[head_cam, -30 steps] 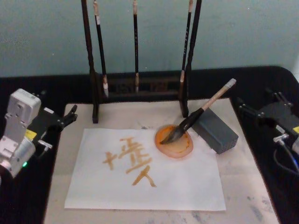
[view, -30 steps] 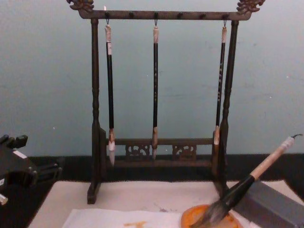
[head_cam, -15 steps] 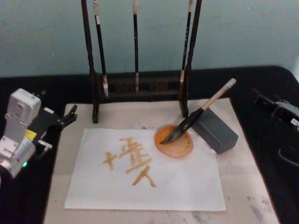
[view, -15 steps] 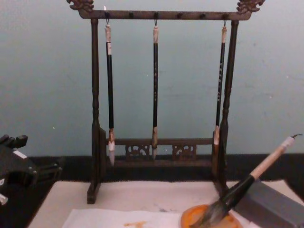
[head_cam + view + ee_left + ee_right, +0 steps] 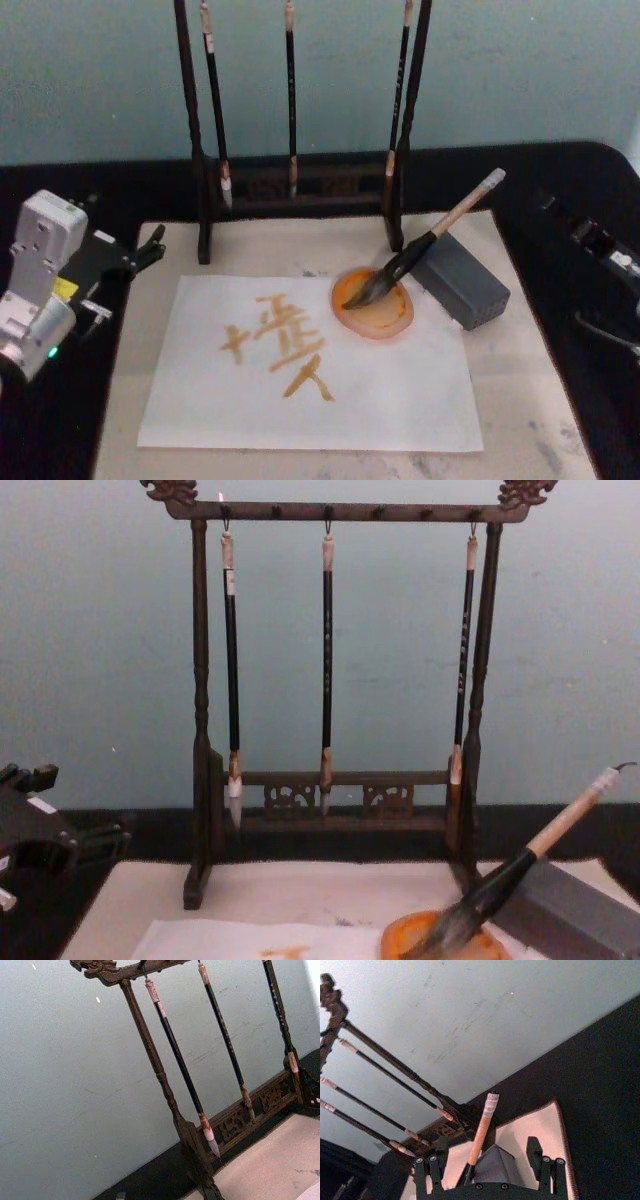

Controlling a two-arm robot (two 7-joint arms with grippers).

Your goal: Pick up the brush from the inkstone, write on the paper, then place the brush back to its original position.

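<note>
R gripper [image 5: 597, 238] pulled back to right edge, jaws apart.
Brush [image 5: 402, 264] tuft laid in inkstone [image 5: 388, 320], handle propped on block [image 5: 468, 282]; L gripper [image 5: 150, 245] parked mid-left.

The paper [image 5: 400, 390] looked thin, smooth and matt. The mat [image 5: 520, 400] beneath seemed rough, stained felt. The rack [image 5: 201, 680] was dark carved wood, faintly glossy. The brush [image 5: 425, 243] had a pale wooden handle and a bushy hair tuft.
</note>
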